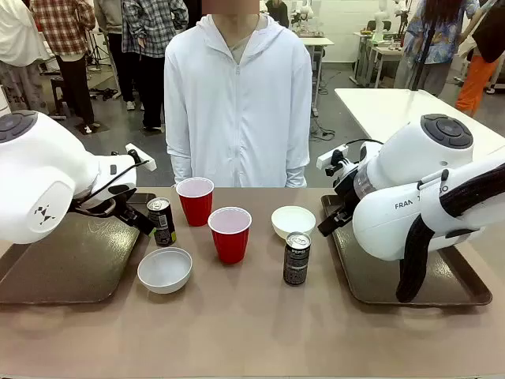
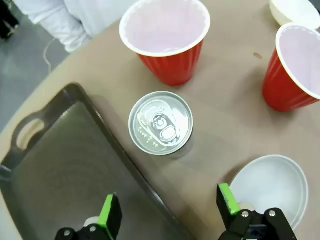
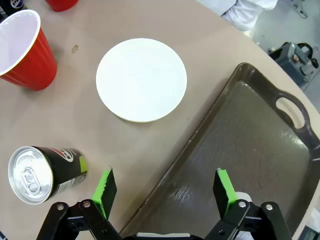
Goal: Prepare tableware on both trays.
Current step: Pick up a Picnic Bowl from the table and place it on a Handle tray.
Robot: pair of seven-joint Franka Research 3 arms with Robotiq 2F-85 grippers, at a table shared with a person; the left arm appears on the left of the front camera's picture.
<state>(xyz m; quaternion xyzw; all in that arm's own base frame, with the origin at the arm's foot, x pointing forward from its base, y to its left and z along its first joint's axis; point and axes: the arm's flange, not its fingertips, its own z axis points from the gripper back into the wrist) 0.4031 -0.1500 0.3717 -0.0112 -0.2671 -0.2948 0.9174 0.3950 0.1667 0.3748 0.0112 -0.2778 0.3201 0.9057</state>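
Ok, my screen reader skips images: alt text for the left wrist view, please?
A silver-topped black drink can stands on the tan table beside the rim of a dark brown plastic tray, seen from above past the open left pincer. Two red plastic cups stand beyond it; a small round white bowl sits nearby.

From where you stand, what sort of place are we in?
Probably a robotics lab or demo hall rather than a dining room: loose cables lie on the bare grey floor, white worktables stand behind the person at the table, and several onlookers stand about farther back.
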